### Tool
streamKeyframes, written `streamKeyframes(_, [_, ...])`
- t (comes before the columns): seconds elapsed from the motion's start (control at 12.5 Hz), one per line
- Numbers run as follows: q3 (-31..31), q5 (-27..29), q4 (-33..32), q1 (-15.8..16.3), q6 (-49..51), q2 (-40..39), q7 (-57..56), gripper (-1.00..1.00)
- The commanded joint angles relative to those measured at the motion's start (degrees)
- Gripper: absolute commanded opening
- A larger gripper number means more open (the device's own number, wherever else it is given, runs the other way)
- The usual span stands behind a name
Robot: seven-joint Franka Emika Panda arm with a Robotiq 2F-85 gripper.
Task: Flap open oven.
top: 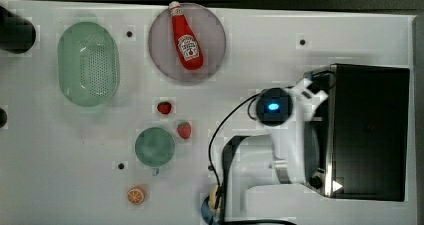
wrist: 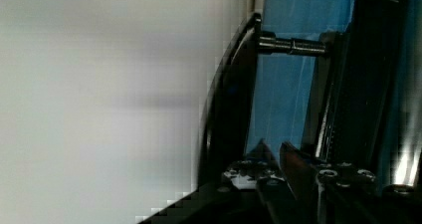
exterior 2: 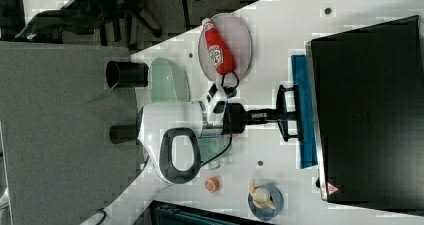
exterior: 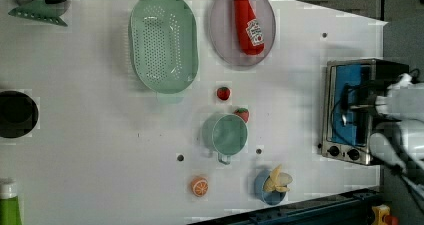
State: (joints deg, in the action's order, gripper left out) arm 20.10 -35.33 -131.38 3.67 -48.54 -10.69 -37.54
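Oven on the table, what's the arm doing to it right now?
The Franka arm's gripper is closed on the dark bar handle of the oven. In the right view the blue-tinted door looks close to the oven's front, barely opened if at all. The ketchup bottle on its plate, the strawberries and the green colander sit untouched elsewhere on the table.

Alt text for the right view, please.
The robot's gripper is closed on the dark bar handle of the oven, whose blue door stands slightly ajar. Behind the arm lies a ketchup bottle on a plate.
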Motion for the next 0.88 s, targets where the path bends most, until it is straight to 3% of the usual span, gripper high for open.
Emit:
streamKeyframes(0.08, [-3.85, -7.58, -2.05, 4.15, 1.04, -3.52, 16.12, -0.65])
streamKeyframes(0.4, [-6.47, -11.84, -0.50, 5.82, 1.14, -10.42, 29.55, -0.65])
streamKeyframes(0.88, [-7.05, -12.32, 5.34, 7.35, -1.86, -19.73, 30.94, -0.65])
